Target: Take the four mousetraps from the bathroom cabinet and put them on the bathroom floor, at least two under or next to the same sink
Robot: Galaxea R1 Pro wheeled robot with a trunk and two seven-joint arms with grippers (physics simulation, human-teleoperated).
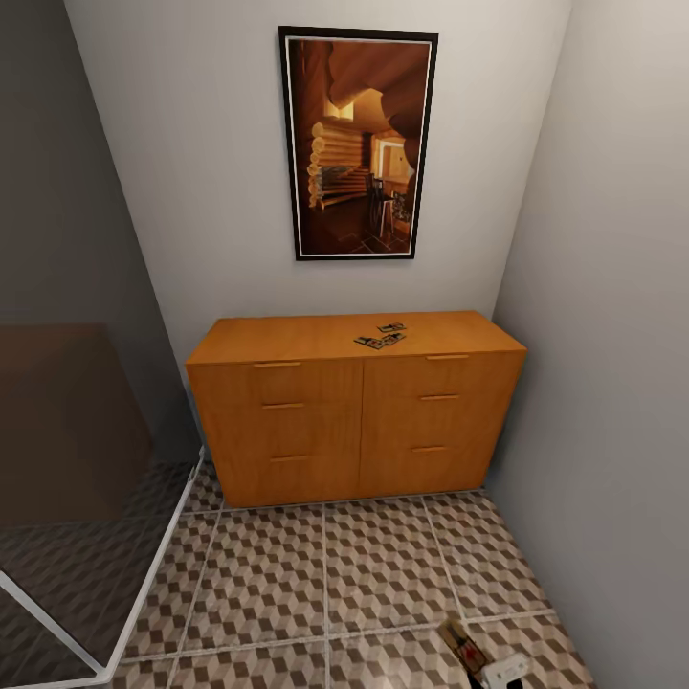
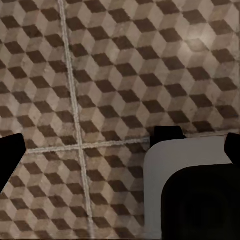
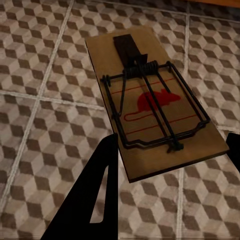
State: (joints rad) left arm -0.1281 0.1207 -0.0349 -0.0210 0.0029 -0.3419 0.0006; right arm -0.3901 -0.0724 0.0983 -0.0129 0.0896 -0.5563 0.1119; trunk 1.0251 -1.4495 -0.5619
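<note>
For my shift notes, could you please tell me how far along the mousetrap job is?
Nothing looks placed yet. In hand: the right claw holds one mousetrap above the bathroom floor. Left: the mousetraps on the cabinet top; their count is unclear.

No words, brand names or numbers can be read in any view. The one printed sign is a red mouse silhouette with thin red outline strokes around it, on the face of the wooden mousetrap (image 3: 152, 102) seen in the right wrist view, partly crossed by the trap's dark wire. The mousetraps on the cabinet (image 1: 381, 336) in the head view are too small for any print to be made out. The framed picture (image 1: 358, 144) on the wall at 12 o'clock shows a wooden interior and carries no lettering. The drawer fronts of the cabinet (image 1: 316, 421) bear no labels.
</note>
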